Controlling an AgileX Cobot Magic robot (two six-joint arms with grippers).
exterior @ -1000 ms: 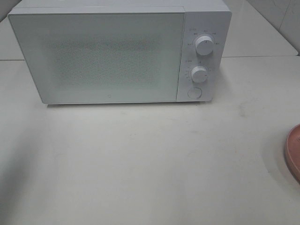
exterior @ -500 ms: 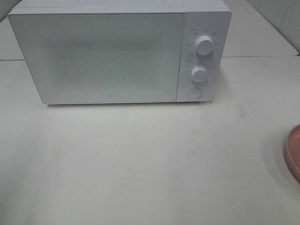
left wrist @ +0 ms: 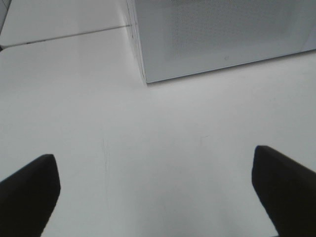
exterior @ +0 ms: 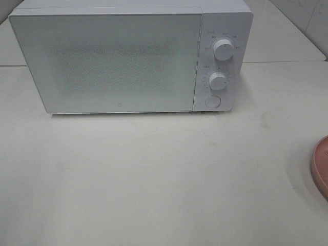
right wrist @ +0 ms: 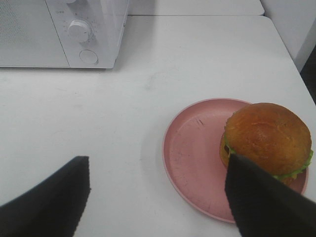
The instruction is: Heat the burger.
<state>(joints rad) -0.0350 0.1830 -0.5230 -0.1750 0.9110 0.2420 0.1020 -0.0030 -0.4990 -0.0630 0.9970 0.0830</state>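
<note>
The burger (right wrist: 268, 136), with a glossy golden-brown bun and a green lettuce frill, sits on a round pink plate (right wrist: 192, 153); only the plate's rim (exterior: 320, 166) shows in the exterior high view, at the right edge. My right gripper (right wrist: 158, 197) hangs open above the table beside the plate, one finger in front of the burger's lower edge. The white microwave (exterior: 128, 56) stands at the back with its door shut. My left gripper (left wrist: 153, 192) is open over bare table in front of the microwave's corner (left wrist: 145, 79). Neither arm appears in the exterior high view.
The microwave's right panel carries two round knobs (exterior: 223, 49) (exterior: 218, 81) and a round button (exterior: 212, 101). A seam runs across the white table (exterior: 154, 174) behind the microwave. A white wall (right wrist: 296, 24) rises past the table's far right edge.
</note>
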